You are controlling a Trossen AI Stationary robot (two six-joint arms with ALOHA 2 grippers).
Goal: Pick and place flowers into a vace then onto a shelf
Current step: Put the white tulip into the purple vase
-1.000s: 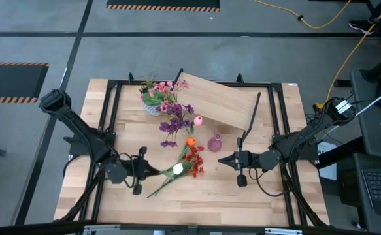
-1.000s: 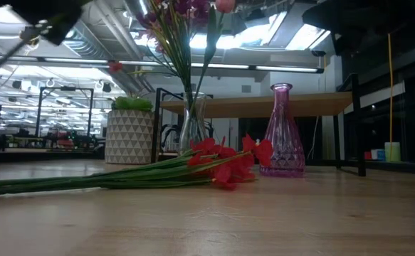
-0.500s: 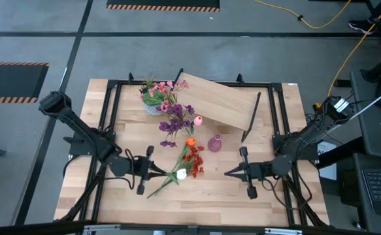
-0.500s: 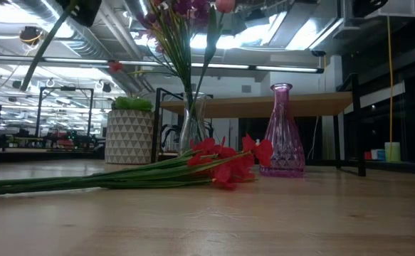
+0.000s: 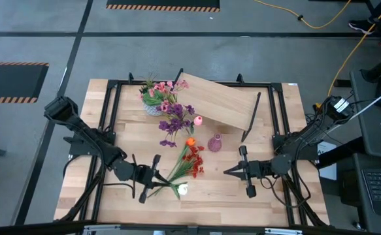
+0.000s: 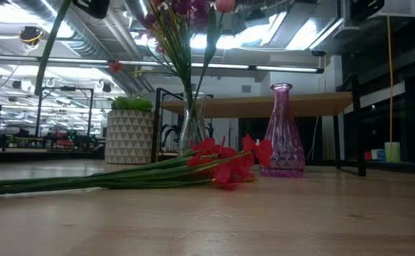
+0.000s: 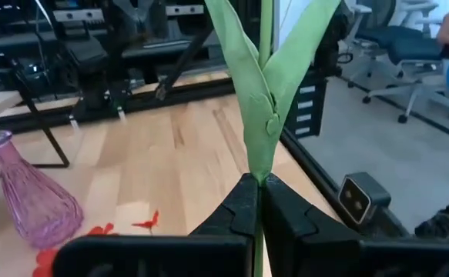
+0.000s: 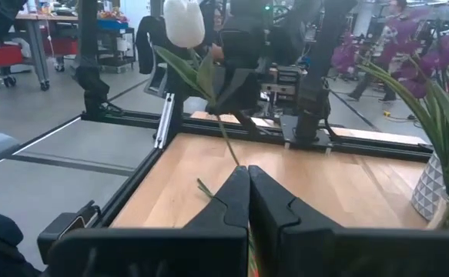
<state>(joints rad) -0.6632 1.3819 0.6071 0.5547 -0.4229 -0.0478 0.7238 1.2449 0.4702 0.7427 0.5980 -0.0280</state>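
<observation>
My left gripper (image 5: 156,177) is shut on a white flower (image 5: 182,189) above the near middle of the table. In the right wrist view the white bloom (image 8: 184,21) is uppermost. The green stem (image 6: 47,43) slants through the low view's top left. My right gripper (image 5: 227,172) is shut on nothing, right of the flowers, pointing at the left gripper. A red-orange bunch (image 5: 191,163) lies flat on the table. A pink vase (image 5: 214,143) stands upright beyond it. A clear vase (image 6: 191,124) holds purple and pink flowers (image 5: 174,117). The shelf (image 5: 219,101) stands at the far middle. My left gripper pinches the white flower's stem (image 7: 259,175) between its two fingers, just below the two long leaves. The fingers come about level from the table's left side and lie across the stem. The flower is lifted clear of the table, tilted, with the bloom up.
A green plant in a white patterned pot (image 6: 130,135) stands at the far left of the flowers. A black frame (image 5: 112,130) runs around the tabletop. Bare wood (image 5: 229,196) lies near the table's front edge.
My left gripper has moved toward the table's near edge and rolled, still shut on the white flower. The bloom has swung toward the near edge and the stem stands steeper. My right gripper has shifted a little toward the near edge, then held still.
</observation>
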